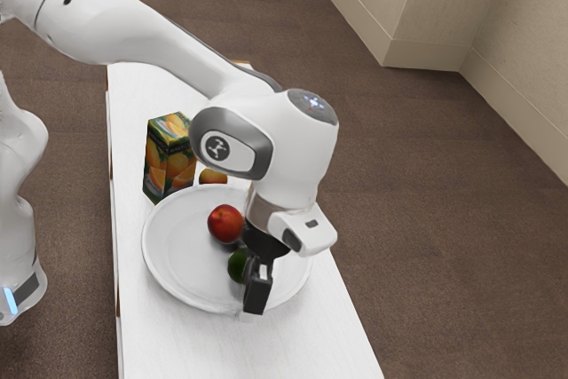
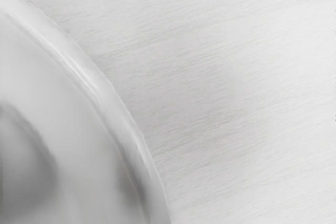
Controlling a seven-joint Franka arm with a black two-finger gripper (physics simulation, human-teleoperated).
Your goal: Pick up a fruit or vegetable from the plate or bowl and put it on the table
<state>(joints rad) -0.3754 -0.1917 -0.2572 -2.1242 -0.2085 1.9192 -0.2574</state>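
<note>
Setup, largest first. White one-armed robot [image 1: 133, 19] reaches in from the exterior view's upper left, over a long white table with faint wood grain [image 1: 160, 343]. On the table: a wide, round, white plate with a raised rim [image 1: 177, 255]. Just beyond the plate, toward the exterior view's left, an upright green carton printed with oranges [image 1: 169, 161]. The black two-finger gripper [image 1: 252, 311] points down at the plate's near edge.

Contents, by size. Smooth red round fruit [image 1: 224, 224], on the plate. Dark green rounded fruit [image 1: 237, 265], also on the plate, partly hidden behind the gripper. Small orange-brown round fruit [image 1: 211, 177] past the far rim, beside the carton, partly hidden.

Tool state: cannot tell whether it is released or clenched; no grasp can be confirmed.

Key relation: the green fruit is the nearer candidate, just beside the gripper on the exterior view's left and slightly inward from the rim. The red one lies farther in, past the green. Contact with the green: cannot tell. Its long axis is not readable. Wrist view has the rim curving between plate floor and bare table, so the hand is judged off-centre, toward the outside.

Judged step: approach. If empty, the gripper needs a short shift inward over the green fruit before closing. Risk: catching the rim, or rolling the fruit into its red neighbour.
</note>
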